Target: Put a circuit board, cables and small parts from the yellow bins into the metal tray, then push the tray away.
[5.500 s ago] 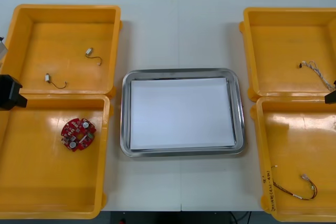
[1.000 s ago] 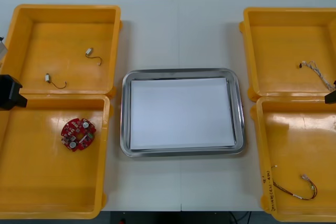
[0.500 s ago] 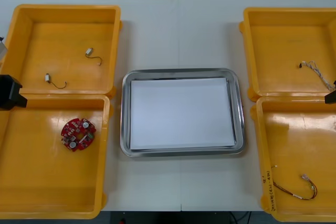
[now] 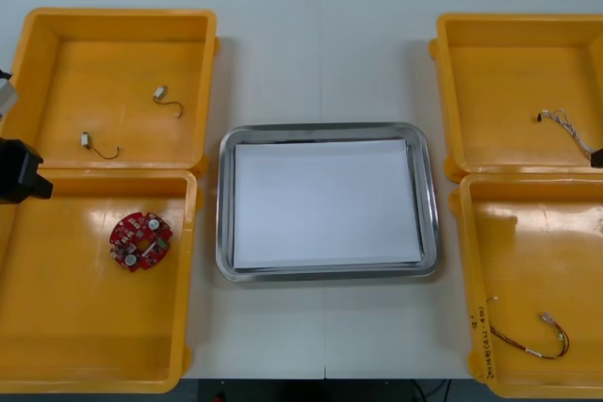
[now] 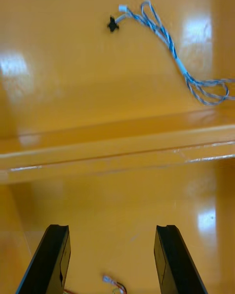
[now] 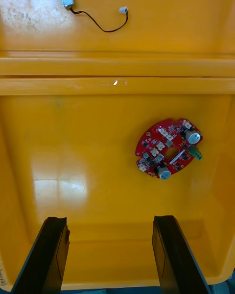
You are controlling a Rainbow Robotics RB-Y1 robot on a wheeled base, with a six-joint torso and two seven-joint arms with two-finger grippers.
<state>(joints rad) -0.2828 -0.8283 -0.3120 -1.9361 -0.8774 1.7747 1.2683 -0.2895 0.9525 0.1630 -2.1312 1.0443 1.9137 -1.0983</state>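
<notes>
Left gripper (image 6: 110, 220): fingers (image 6: 51, 255) spread, over near-left yellow bin (image 4: 85, 327); round red circuit board (image 4: 140, 241) lies in that bin's far half. Right gripper (image 5: 112, 229): fingers (image 5: 54, 259) spread, over near-right yellow bin (image 4: 528, 251), beyond what is probably the red and yellow cable (image 5: 108, 279). Metal tray (image 4: 224, 204): white inside, at table (image 4: 320, 54) centre, between the bins.

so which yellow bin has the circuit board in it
The near left bin; it alone holds the round red circuit board.
</notes>
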